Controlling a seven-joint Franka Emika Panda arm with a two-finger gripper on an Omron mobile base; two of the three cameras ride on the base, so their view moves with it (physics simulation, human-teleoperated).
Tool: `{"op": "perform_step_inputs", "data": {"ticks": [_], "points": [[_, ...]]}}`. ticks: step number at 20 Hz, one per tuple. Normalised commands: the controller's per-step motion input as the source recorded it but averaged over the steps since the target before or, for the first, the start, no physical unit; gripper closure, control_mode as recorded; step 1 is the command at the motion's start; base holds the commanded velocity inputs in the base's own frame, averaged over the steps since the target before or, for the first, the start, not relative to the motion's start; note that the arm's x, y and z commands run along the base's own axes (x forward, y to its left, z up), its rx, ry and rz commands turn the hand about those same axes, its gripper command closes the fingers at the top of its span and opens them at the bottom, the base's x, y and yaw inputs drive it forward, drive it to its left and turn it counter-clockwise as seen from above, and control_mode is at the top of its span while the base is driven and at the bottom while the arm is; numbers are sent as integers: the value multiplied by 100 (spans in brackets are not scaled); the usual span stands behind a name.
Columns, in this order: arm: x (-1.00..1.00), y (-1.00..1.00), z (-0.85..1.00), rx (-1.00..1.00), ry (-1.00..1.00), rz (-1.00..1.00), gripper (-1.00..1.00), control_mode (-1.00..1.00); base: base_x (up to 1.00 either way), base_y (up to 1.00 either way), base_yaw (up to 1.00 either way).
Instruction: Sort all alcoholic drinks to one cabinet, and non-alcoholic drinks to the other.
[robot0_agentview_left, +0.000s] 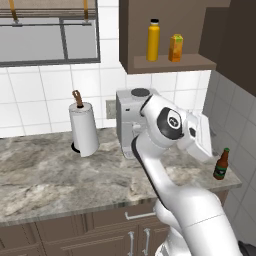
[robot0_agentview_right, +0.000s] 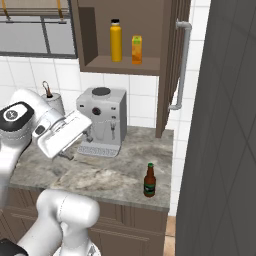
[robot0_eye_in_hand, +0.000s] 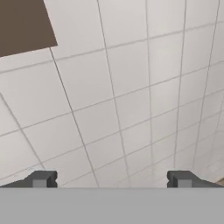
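The claw (robot0_eye_in_hand: 112, 179) is spread wide and holds nothing. It faces a white tiled wall (robot0_eye_in_hand: 131, 100).

The yellow-orange bottle (robot0_agentview_left: 153, 40) with a black cap stands up on the shelf of the open cabinet (robot0_agentview_left: 170, 64). The small orange carton (robot0_agentview_left: 175, 48) stands just beside it, on its right. Both are high above the robot's hand.

The brown beer bottle (robot0_agentview_left: 221, 164) has a green label. It stands alone near the right front corner of the stone counter (robot0_agentview_left: 45, 180), close to the edge, to the right of the grey coffee machine (robot0_agentview_right: 102, 121). The counter around it is bare.
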Motion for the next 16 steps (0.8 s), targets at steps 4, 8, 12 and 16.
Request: {"op": "perform_step_inputs", "data": {"ticks": [4, 8, 12, 16], "points": [[1, -17, -24, 0, 26, 1, -100, -100, 0, 0, 0], [0, -14, -19, -3, 22, 0, -100, -100, 0, 0, 0], [0, -10, -20, -3, 19, 6, -100, -100, 0, 0, 0], [0, -16, -15, 0, 11, 5, -100, -100, 0, 0, 0]]}}
